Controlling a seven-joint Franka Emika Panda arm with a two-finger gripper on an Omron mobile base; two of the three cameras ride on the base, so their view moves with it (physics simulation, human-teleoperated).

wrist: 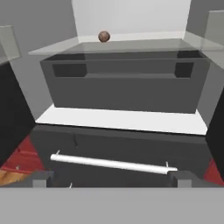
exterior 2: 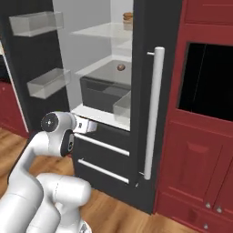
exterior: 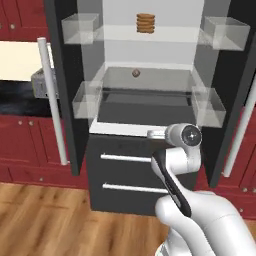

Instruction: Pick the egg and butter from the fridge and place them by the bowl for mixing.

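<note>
The egg [exterior: 135, 73] is seen lying on a clear glass shelf [exterior: 150, 80] in the middle of the open fridge [exterior: 75, 100], toward the far side of that shelf and a little left of its centre; in the hand view the egg [wrist: 103, 36] appears small and far, above a dark drawer bin [wrist: 124, 89]. No butter can be made out among what is visible. A stack of flat brown discs [exterior: 145, 23] is set on the shelf above, well apart from the egg. Clear door bins [exterior: 86, 99] are hung on both opened doors, and a long white bar handle [exterior 2: 153, 113] is seen on the right door. Below the white ledge, two dark lower drawers with white pulls [exterior: 130, 159] are closed.

The fingers [wrist: 109, 177] are spread wide with nothing held, and are kept low, near the lower drawers and well short of the egg; the gripper [exterior 2: 86, 125] is pointed into the fridge from just in front of the ledge.

The egg has not yet been reached. Being small and round, it could be nudged and rolled deeper along the smooth glass if one finger were to touch it first. The shelf edge or the drawer bin could be struck if the hand were raised too little before going in, and the doors on either side leave limited room for the arm [exterior: 172, 175]
</note>
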